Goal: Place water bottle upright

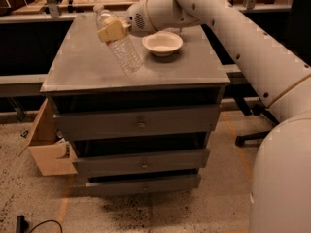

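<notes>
The fingers point(109, 33) of the gripper point(113, 30) hold the tilted water bottle point(126, 55), with the table point(82, 69) below them, so letting go could tip it.

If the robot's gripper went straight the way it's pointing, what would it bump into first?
The gripper points left and is clamped on the tilted water bottle. Past that, probably just the cabinet top, though depth is unclear.

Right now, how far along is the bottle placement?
Done: the tool has the water bottle gripped near its shoulder. In hand: it's tilted, cap up-left, base low by the cabinet top, beside the bowl. Left: stand it upright, release.
</notes>
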Robot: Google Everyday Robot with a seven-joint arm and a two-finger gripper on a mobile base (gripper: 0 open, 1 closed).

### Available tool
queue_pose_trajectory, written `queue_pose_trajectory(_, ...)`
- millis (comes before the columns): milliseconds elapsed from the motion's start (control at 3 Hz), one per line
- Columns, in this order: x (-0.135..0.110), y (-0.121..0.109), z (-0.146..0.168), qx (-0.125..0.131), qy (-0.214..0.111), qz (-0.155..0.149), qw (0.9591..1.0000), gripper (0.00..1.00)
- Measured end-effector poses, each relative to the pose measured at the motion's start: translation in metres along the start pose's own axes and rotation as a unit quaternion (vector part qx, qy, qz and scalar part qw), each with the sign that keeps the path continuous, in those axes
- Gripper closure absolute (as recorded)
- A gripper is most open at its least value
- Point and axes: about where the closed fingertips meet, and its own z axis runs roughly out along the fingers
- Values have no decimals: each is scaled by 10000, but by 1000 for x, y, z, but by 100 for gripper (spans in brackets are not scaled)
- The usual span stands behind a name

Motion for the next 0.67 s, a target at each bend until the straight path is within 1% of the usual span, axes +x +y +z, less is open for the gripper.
queue_pose_trajectory(333, -12, -8, 12, 14, -463, -145, 9988, 100)
queue_pose_trajectory(667, -29, -23, 31, -17, -1145, -384, 9927, 100)
